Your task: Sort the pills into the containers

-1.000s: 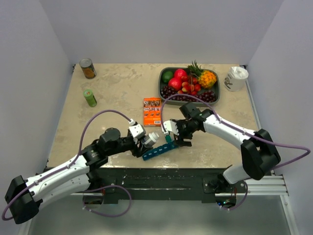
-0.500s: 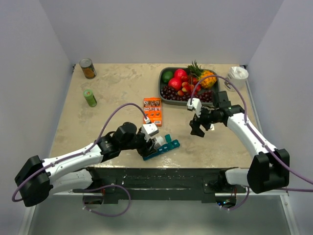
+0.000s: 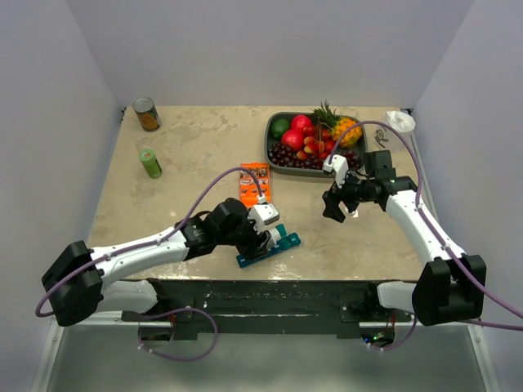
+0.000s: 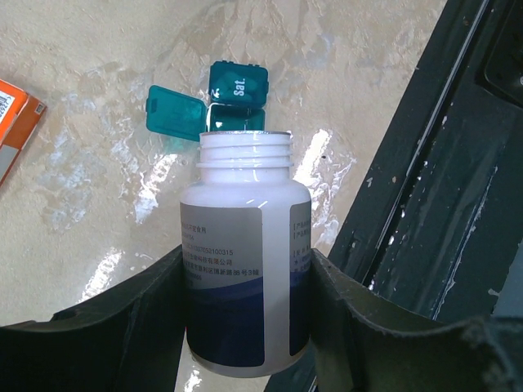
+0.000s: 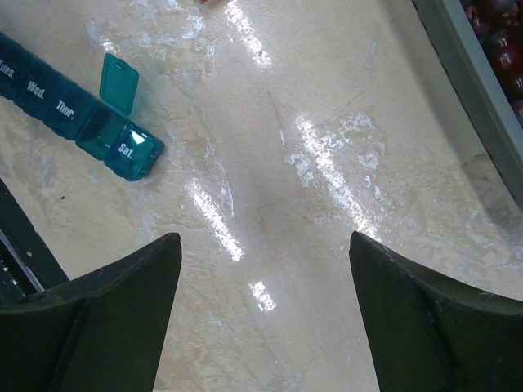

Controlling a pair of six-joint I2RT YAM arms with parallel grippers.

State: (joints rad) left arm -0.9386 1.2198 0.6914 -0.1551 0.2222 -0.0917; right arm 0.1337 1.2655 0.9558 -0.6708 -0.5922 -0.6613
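Observation:
The containers are one teal pill-organiser strip (image 3: 270, 248) near the table's front edge. Its compartment beside the "Sat." end (image 4: 238, 84) has its lid (image 4: 174, 114) flipped open, which also shows in the right wrist view (image 5: 119, 83). My left gripper (image 4: 245, 253) is shut on a small uncapped white bottle (image 4: 243, 204) with a blue label. The bottle's mouth points at that open compartment. My right gripper (image 5: 263, 245) hangs open and empty over bare table, right of the strip (image 5: 65, 110) and apart from it. No pills show.
A flat orange box (image 3: 254, 184) lies just behind the strip. A grey fruit tray (image 3: 272, 131) stands at the back right, close behind my right gripper (image 3: 337, 204). A white cup (image 3: 400, 122), a tin can (image 3: 146, 113) and a green bottle (image 3: 149, 162) sit further off.
My right gripper has left the strip and drawn back to the right, near the tray. The left arm has carried the bottle right, up to the strip's open compartment.

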